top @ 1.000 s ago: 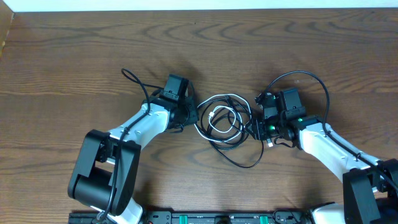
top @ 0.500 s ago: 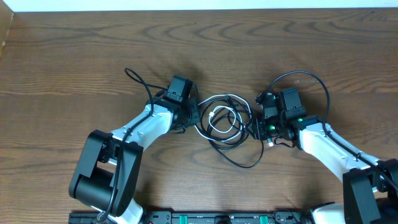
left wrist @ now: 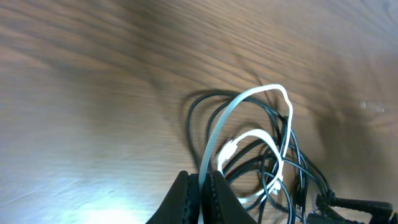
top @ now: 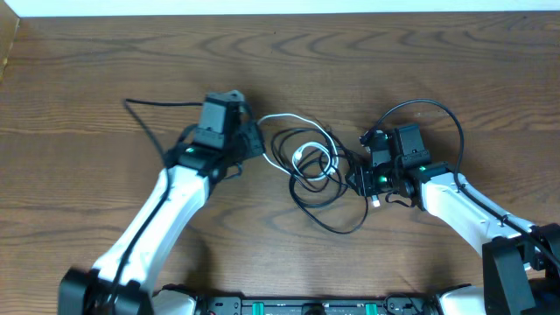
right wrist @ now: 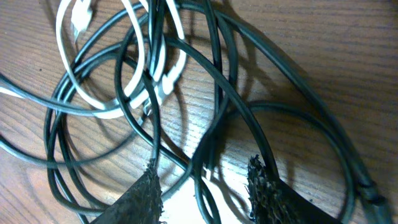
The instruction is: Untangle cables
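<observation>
A tangle of thin black cables [top: 325, 194] with one white cable [top: 289, 117] looped through it lies on the table's middle. My left gripper [top: 254, 140] is shut on the white cable [left wrist: 239, 118], whose strand runs from my fingers [left wrist: 202, 196] out to the tangle. My right gripper [top: 360, 181] sits at the tangle's right edge, open, with black cable loops [right wrist: 211, 93] lying between its fingers [right wrist: 205, 186]. The white cable's loops [right wrist: 118, 62] also show in the right wrist view.
The wooden table [top: 87, 105] stretches around the tangle. Thicker black arm wires [top: 149, 109] [top: 429, 107] arc by the left arm and above the right wrist. A pale edge runs along the table's far side.
My left gripper has moved left and back with the white cable in it, drawing a strand out of the tangle. The right gripper has stayed in place.
</observation>
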{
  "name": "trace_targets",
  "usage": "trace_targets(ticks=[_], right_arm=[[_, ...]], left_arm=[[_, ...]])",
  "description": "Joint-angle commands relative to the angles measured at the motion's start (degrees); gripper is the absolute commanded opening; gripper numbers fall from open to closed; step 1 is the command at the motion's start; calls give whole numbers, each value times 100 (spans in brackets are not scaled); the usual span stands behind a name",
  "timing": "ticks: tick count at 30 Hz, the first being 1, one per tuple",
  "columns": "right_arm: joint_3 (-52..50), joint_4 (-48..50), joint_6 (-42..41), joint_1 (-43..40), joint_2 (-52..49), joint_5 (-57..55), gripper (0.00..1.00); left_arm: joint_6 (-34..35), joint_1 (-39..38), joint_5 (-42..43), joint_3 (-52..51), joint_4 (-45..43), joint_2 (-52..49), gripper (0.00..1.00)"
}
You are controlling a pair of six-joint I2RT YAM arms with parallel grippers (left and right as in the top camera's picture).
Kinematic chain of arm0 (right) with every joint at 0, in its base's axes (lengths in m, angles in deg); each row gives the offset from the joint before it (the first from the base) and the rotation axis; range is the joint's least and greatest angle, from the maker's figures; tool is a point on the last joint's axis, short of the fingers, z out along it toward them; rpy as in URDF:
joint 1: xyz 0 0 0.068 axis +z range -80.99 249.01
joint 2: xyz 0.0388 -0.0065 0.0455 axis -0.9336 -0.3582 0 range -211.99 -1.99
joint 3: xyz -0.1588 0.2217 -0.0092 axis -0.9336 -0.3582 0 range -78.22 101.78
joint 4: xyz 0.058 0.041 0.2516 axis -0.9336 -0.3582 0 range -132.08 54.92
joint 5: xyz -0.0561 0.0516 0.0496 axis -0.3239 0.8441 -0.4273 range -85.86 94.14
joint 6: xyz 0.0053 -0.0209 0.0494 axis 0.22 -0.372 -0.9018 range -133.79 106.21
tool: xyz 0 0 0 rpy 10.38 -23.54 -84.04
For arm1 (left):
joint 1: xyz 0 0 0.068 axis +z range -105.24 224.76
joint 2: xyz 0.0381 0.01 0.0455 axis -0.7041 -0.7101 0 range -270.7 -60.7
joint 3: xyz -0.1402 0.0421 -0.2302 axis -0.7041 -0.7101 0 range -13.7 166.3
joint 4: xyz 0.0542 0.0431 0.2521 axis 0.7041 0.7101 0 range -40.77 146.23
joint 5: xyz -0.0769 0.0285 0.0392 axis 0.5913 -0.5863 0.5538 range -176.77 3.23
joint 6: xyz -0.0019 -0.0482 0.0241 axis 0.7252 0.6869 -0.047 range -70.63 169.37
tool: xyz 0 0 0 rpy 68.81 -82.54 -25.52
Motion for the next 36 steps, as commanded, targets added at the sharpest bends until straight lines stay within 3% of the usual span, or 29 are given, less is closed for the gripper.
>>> trace_targets(ticks=[1, 6, 10, 12, 15, 16, 20, 23, 27, 31, 34, 36], right_arm=[[-31, 42, -35, 33, -48, -22, 43], [-31, 101, -57, 35, -48, -17, 43], [-31, 227, -490, 35, -48, 39, 52], [-31, 380, -627, 48, -48, 105, 54], [-31, 643, -638, 94, -48, 111, 58], [-31, 721, -638, 96, -48, 107, 61], [-31, 765, -638, 98, -50, 90, 63], [-33, 758, -636, 98, -50, 87, 64], [-33, 721, -638, 98, -50, -66, 64], [-37, 721, -638, 98, -55, -168, 64], [-37, 721, -638, 98, -85, -168, 64], [-37, 721, -638, 98, -116, -168, 64]], left_arm=[[-146, 286, -616, 4, 369, 380, 8], [-15, 439, -686, 2, 726, 433, 8], [4, 437, -201, -2, 776, 428, 8], [-151, 437, 350, -2, 693, 428, 8], [-1720, 426, 2566, -2, 295, 428, 8], [-2455, 426, 3648, -2, 122, 428, 8], [-2914, 426, 4666, -2, -286, 428, 8], [-2889, 433, 4778, -2, -748, 428, 8], [-2146, 535, 4767, -2, -1587, 428, 8], [116, 826, 4513, -2, -3390, 428, 8], [1132, 898, 3875, -2, -3679, 428, 7], [1451, 898, 3401, -4, -3563, 426, 7]])
